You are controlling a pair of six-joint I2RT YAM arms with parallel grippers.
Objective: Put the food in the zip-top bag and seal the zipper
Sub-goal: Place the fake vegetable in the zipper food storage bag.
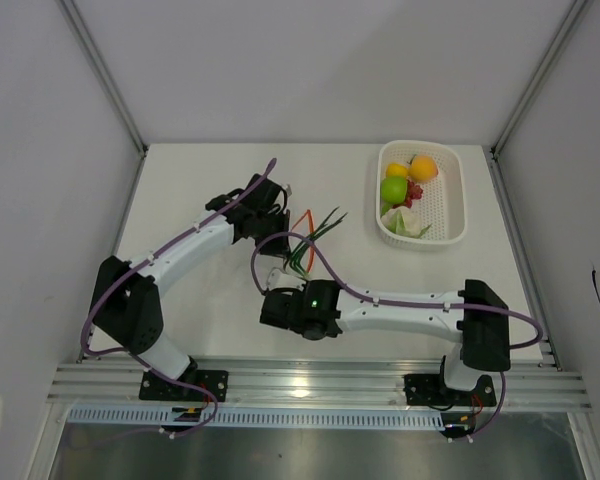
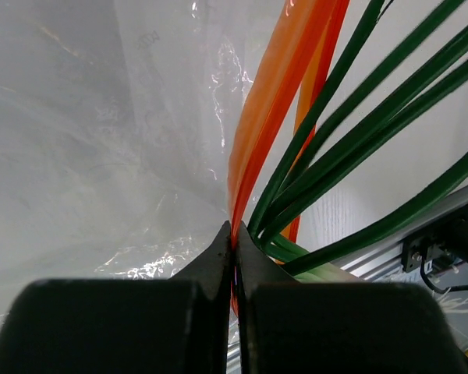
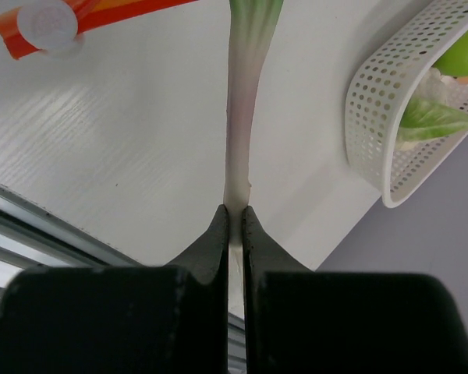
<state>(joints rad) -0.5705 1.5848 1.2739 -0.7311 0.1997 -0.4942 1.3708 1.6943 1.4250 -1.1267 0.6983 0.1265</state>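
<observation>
Left gripper [image 2: 234, 235]: jaws pressed together, pinching the zipper [image 2: 271, 101] edge-on. We see no gap between the fingers apart from the strip itself.
Right gripper [image 3: 234, 212]: jaws closed on the pale root end of the green stalks [image 3: 246, 70], with the stem running straight out from between the tips.
Zipper: the red-orange strip rises from the left fingers. A second orange band shows behind the stalks, just to its right.
Zip-top bag [image 2: 101, 156]: clear crinkled film hanging to the left of the strip. In the top view it sits mid-table, between the two grippers.
Green stalks, leaf end: dark blades fan out just beside the strip. We cannot tell whether they are inside the bag mouth or in front of it.
Basket [image 1: 456, 200]: white and perforated, at the far right of the table [image 1: 200, 180], well apart from the bag.
Basket contents: green apple [image 1: 393, 189], orange-yellow round fruit [image 1: 424, 167], yellow piece [image 1: 397, 170], red bits [image 1: 414, 191] and pale leafy piece [image 1: 401, 223].
Writing: a faint small mark on the bag film, too blurred for us to read.
</observation>
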